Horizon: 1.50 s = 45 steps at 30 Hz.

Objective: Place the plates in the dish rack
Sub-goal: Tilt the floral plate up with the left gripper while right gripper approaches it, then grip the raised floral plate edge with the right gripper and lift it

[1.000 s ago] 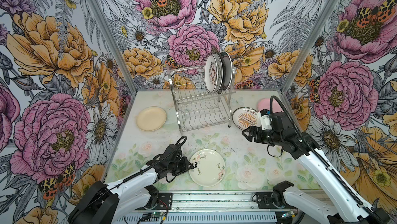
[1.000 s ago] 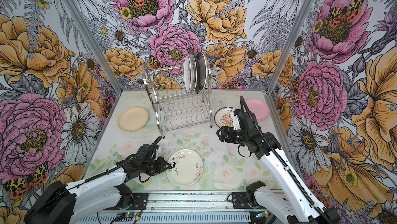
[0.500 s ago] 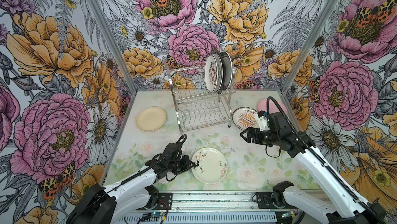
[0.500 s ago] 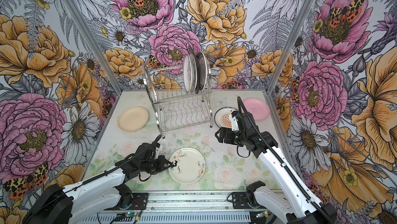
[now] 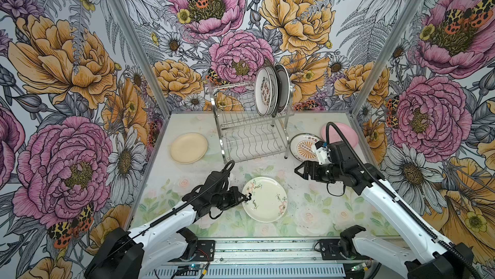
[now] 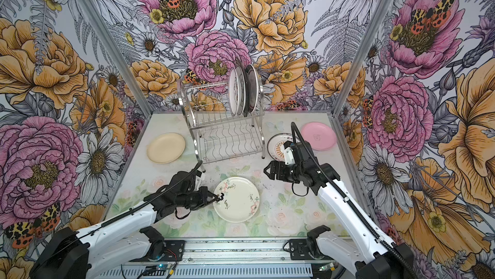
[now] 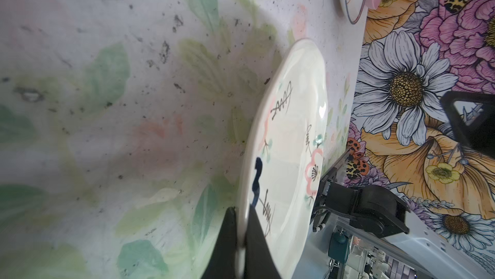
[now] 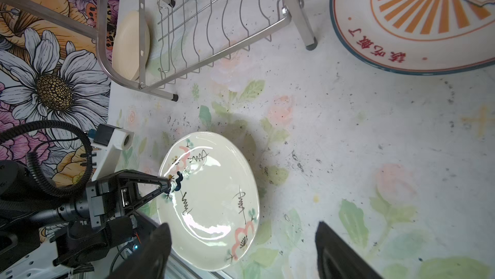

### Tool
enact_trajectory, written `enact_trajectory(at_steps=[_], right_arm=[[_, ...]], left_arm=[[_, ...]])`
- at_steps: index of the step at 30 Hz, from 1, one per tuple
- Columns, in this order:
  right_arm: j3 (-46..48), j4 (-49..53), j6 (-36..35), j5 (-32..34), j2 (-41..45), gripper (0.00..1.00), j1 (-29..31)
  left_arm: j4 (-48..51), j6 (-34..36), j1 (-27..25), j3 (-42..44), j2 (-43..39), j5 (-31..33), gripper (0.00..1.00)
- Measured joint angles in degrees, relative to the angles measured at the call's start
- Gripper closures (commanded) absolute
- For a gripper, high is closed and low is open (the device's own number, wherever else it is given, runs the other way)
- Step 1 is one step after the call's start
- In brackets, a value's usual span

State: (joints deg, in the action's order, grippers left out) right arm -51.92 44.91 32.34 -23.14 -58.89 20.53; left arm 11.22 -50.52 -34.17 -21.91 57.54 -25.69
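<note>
In both top views flowered walls (image 5: 80, 82) close the table (image 5: 187, 181) on three sides, and a rail (image 5: 267, 249) runs along the front. The widest open room is at the front right, to the right of the floral plate (image 5: 265, 202). Racked plates (image 5: 270, 90) stand upright at the right end of the upper tier. A cream plate (image 5: 188, 147) lies flat left of the rack. A sunburst plate (image 5: 302, 146) and a pink plate (image 5: 351, 137) lie close together to its right, partly hidden by the right arm. The left claw (image 5: 247, 197) is pressed together on the floral plate's left rim. The right claw (image 5: 298, 170) hangs spread wide, holding nothing, between the rack's right leg and the floral plate.

In the left wrist view two black fingers (image 7: 257, 240) pinch the floral plate's (image 7: 289, 135) rim, and speckled table stretches open beyond it.

In the right wrist view the spread fingers (image 8: 158, 251) frame the floral plate (image 8: 214, 205). The rack's legs and the sunburst plate (image 8: 417, 23) lie beyond, apart from it.
</note>
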Motion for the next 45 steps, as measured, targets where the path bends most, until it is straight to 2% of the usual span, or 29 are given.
enact_trajectory(at_steps=[11, 18, 24, 26, 29, 40, 42, 45], right_arm=[[1.2, -4.1, 0.2, -10.7, -5.2, 0.17, 0.0], [1.2, -5.9, 0.2, -17.3, -8.3, 0.23, 0.0], [1.2, -8.2, 1.3, -22.3, -9.4, 0.40, -0.2], [1.2, -8.7, 1.7, -23.3, -9.7, 0.53, -0.4], [1.2, -8.9, 2.2, -24.2, -10.1, 0.63, -0.9], [1.2, -10.4, 3.7, -26.2, -10.3, 0.76, -1.5], [1.2, -10.8, 3.9, -26.6, -10.3, 0.82, -1.5], [1.2, -11.8, 3.6, -28.7, -10.2, 0.98, -2.0]], left_arm=[[-0.4, 1.5, 1.4, -8.0, 1.8, -4.8, 1.00], [-0.4, 2.6, 1.5, -12.1, 3.3, -7.1, 1.00], [-1.3, 3.0, 1.5, -13.3, 4.3, -8.7, 1.00], [-1.3, 3.0, 1.5, -13.3, 4.6, -9.0, 1.00], [-1.7, 3.0, 1.7, -13.5, 4.6, -9.7, 1.00], [-4.1, 3.0, 1.8, -13.8, 4.6, -10.5, 1.00], [-4.5, 3.0, 1.8, -13.9, 4.6, -10.9, 1.00], [-4.2, 1.6, 2.4, -13.9, 4.8, -11.0, 1.00]])
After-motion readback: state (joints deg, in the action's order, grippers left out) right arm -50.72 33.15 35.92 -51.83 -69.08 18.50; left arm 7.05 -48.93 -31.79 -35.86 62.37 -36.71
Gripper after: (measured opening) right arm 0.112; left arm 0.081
